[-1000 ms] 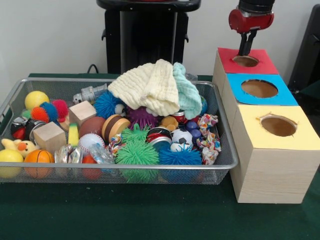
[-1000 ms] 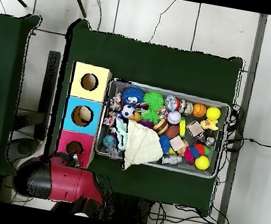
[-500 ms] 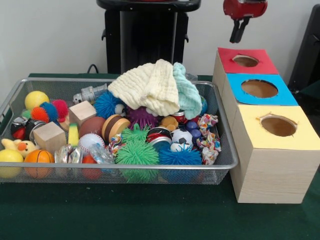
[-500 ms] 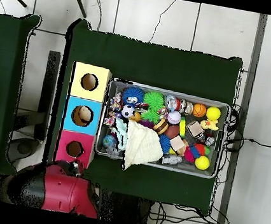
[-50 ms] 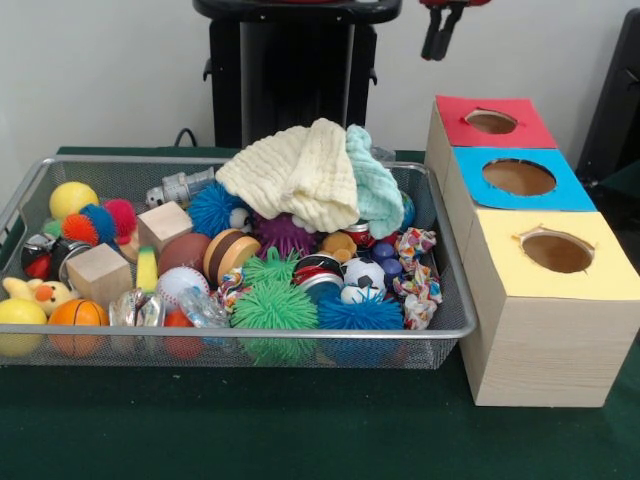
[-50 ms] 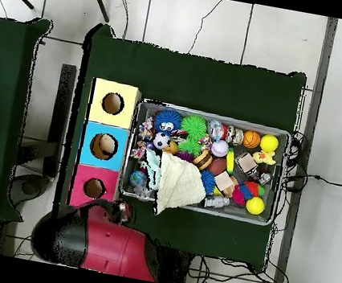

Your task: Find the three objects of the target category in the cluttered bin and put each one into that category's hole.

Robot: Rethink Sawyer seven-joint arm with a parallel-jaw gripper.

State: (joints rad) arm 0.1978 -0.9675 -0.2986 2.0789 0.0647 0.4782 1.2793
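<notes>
The black two-fingered gripper (image 5: 443, 30) hung empty, fingers closed, high between the wire mesh bin (image 5: 455, 300) and the red-topped wooden box hole (image 5: 492, 121). Candidate objects remained in the bin, several probably concealed beneath the cream muslin cloth (image 5: 295, 172).

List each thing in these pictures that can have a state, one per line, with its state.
Black gripper: raised clear of the boxes, carrying nothing, fingers closed.
Silver wire-mesh bin: full of toys.
Pale yellow cloth: crumpled on top of the pile.
Red-topped wooden box: hole uncovered.
Blue-topped wooden box: hole uncovered.
Yellow-topped wooden box: hole uncovered.
</notes>
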